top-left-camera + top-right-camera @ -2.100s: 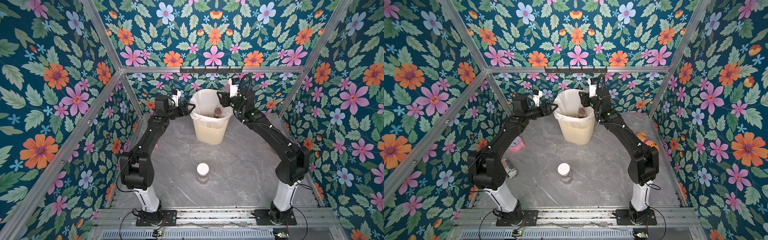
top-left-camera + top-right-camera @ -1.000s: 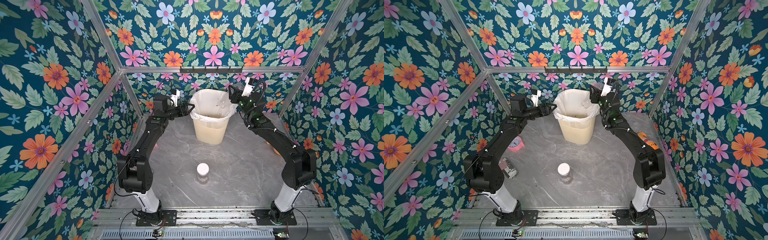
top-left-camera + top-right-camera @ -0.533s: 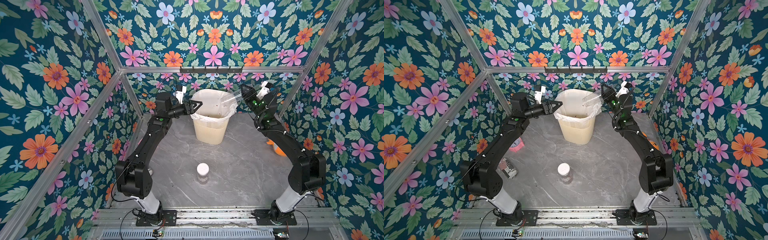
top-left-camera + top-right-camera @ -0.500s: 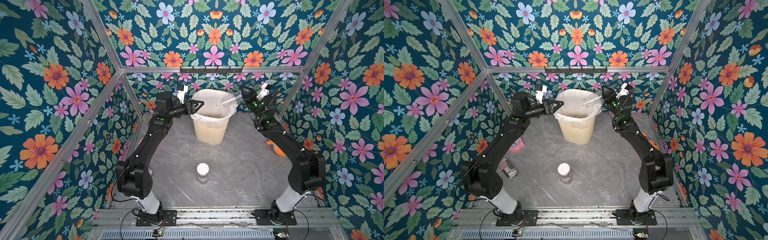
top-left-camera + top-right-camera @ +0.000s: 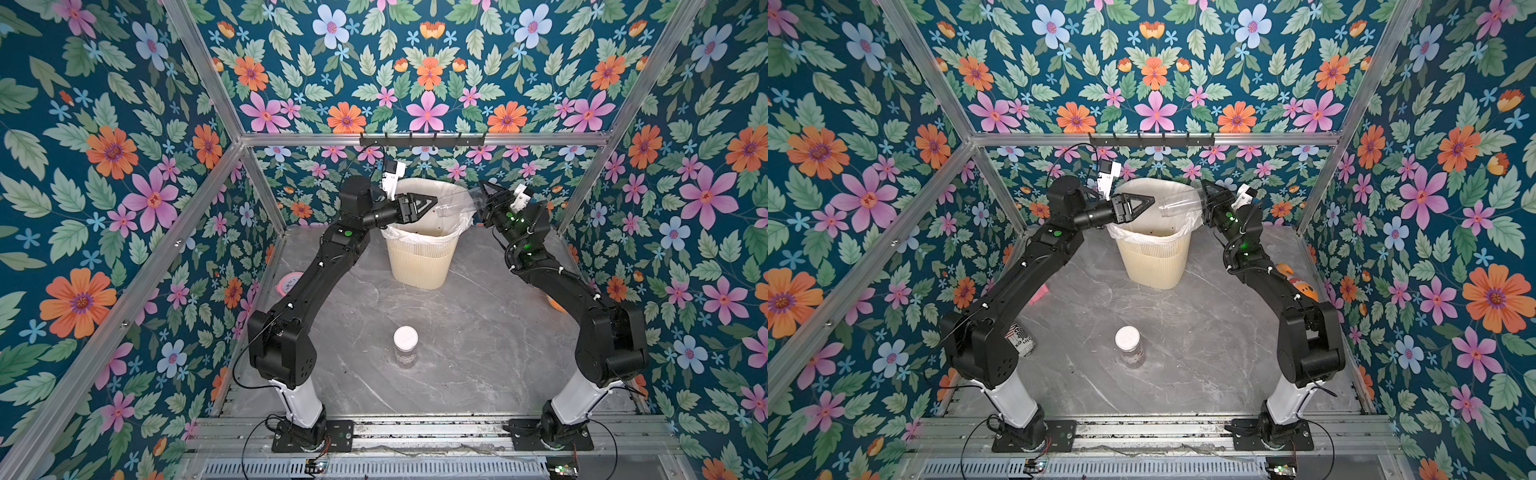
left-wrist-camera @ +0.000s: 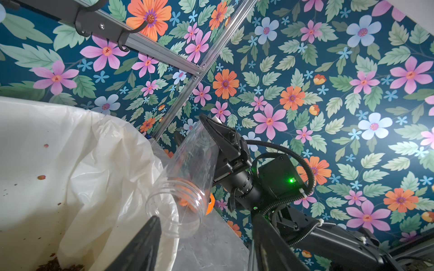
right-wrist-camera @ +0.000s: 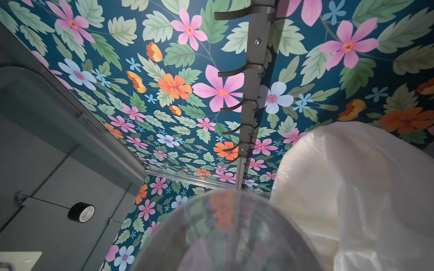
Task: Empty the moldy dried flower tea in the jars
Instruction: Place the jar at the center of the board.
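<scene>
My right gripper [image 5: 484, 199] [image 5: 1207, 199] is shut on the base of a clear jar [image 5: 455, 203] [image 5: 1179, 204] that has no lid and looks empty. The jar lies almost level over the bin's far right rim, its mouth pointing at my left gripper [image 5: 432, 203] [image 5: 1152, 203]. That gripper is open with nothing between its fingers; in the left wrist view the jar's mouth [image 6: 175, 211] is just beyond one fingertip [image 6: 153, 223]. A second jar [image 5: 405, 345] [image 5: 1128, 345] with a white lid stands mid-table, holding dried flower tea [image 5: 1133, 357]. More tea [image 6: 58, 262] lies in the bin.
The cream ribbed bin [image 5: 419, 262] [image 5: 1154, 262] with a white liner [image 7: 352, 187] stands at the back centre. A striped can [image 5: 1021, 338] and a pink item [image 5: 289, 284] lie by the left wall. An orange toy [image 5: 1300, 282] lies by the right wall. A hook rail [image 5: 419, 139] runs across the back.
The right arm has swung the jar back from over the bin towards its right rim and levelled it. The left gripper has moved right, over the bin, close to the jar's mouth.
</scene>
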Robot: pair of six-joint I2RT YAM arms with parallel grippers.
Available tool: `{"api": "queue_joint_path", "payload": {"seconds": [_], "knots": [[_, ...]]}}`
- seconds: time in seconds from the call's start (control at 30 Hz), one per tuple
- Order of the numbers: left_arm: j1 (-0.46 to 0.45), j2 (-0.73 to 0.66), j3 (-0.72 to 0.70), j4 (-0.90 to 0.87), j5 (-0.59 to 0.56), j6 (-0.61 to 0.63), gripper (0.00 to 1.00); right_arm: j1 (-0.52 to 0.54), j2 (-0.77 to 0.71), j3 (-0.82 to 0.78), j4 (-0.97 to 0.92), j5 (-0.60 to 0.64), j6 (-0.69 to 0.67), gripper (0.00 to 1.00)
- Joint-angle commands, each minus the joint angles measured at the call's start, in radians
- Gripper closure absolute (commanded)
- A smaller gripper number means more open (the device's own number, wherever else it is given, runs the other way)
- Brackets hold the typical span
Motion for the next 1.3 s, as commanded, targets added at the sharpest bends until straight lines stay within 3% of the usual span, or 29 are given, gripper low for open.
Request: {"api": "queue_joint_path", "payload": {"seconds": [0.0,0.33,0.73,0.9,1.0,1.27], "knots": [[-0.015,0.016,0.026,0.008,0.011,-0.024,0.37,0.0,-0.013,-0.004,0.104,-0.023,0.074,0.55],[-0.048,0.041,0.051,0.015,0.012,-0.047,0.43,-0.001,-0.031,-0.024,0.11,-0.039,0.076,0.55],[-0.074,0.073,0.096,0.0,0.022,-0.05,0.69,0.002,-0.083,-0.057,0.098,-0.044,0.056,0.56],[-0.075,0.073,0.1,-0.002,0.021,-0.052,0.88,0.002,-0.099,-0.059,0.087,-0.054,0.042,0.55],[-0.075,0.068,0.098,0.01,0.027,-0.061,1.0,0.001,-0.108,-0.064,0.086,-0.057,0.034,0.5],[-0.075,0.043,0.085,0.056,0.074,-0.081,1.0,-0.018,-0.16,-0.069,0.035,-0.075,-0.031,0.16]]}}
